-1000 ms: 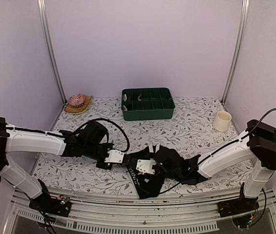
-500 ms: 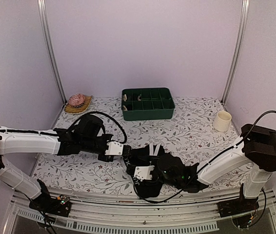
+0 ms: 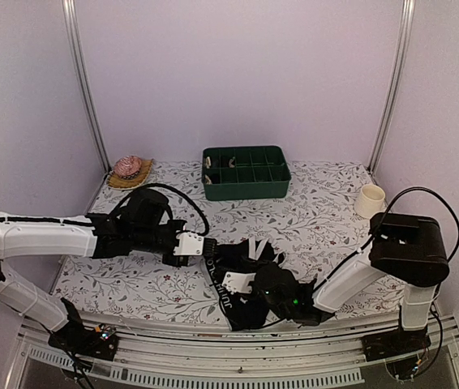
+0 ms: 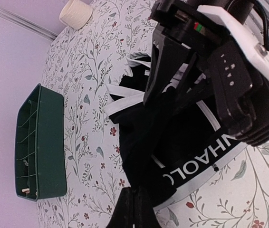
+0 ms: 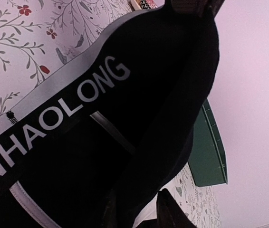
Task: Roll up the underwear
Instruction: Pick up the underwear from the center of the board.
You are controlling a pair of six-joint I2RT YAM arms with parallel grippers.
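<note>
The striped underwear (image 3: 246,311) lies bunched at the near middle of the table, black with white stripes and a lettered white-edged waistband (image 4: 206,159). My left gripper (image 3: 208,250) is shut on a fold of its black fabric at the left side; the fingertips (image 4: 135,209) pinch the cloth. My right gripper (image 3: 242,284) is low over the bundle, and black fabric runs between its fingers (image 5: 168,213). The waistband also shows in the right wrist view (image 5: 53,118). I cannot make out the plain pair with the orange tag.
A green divided tray (image 3: 246,172) stands at the back middle and shows in the left wrist view (image 4: 39,142). A cream cup (image 3: 371,201) stands at the back right. A small dish with a pink object (image 3: 129,170) is at the back left. The bundle lies close to the table's near edge.
The right gripper has barely moved but has closed partway. The left gripper has risen slightly, still holding the cloth.
</note>
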